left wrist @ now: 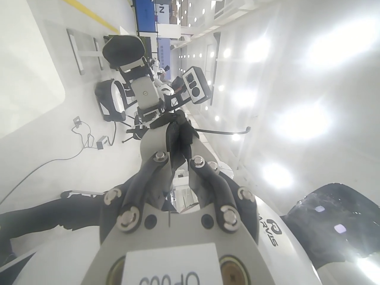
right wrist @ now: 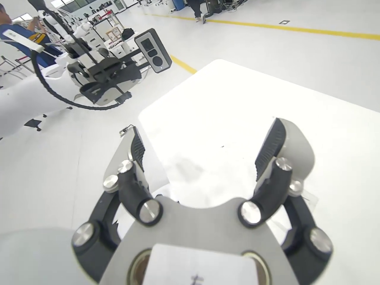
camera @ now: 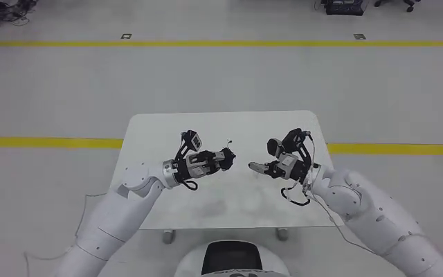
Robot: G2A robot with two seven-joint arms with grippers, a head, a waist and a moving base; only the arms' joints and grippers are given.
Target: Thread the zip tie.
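Now left gripper (left wrist: 179,126) jaws clamp zip tie (left wrist: 219,132); right gripper (right wrist: 204,128) jaws wide (tips apart), both inside table (camera: 208,124) edges.

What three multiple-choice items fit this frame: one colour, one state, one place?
1. What colour is the rounded-corner table top?
A. black
B. white
C. yellow

2. How are the fingers of the right gripper?
A. open, nothing between them
B. shut tight, empty
C. shut on a screwdriver

3. Where is the thin black plastic zip tie?
A. flat on the table top
B. in the right gripper
C. in the fingers of the left gripper

Key: 1 B, the top view shows it white. 2 A, its wrist view shows a wide gap with bare table behind. 3 C, the strap sticks out from the shut fingers in the left wrist view.
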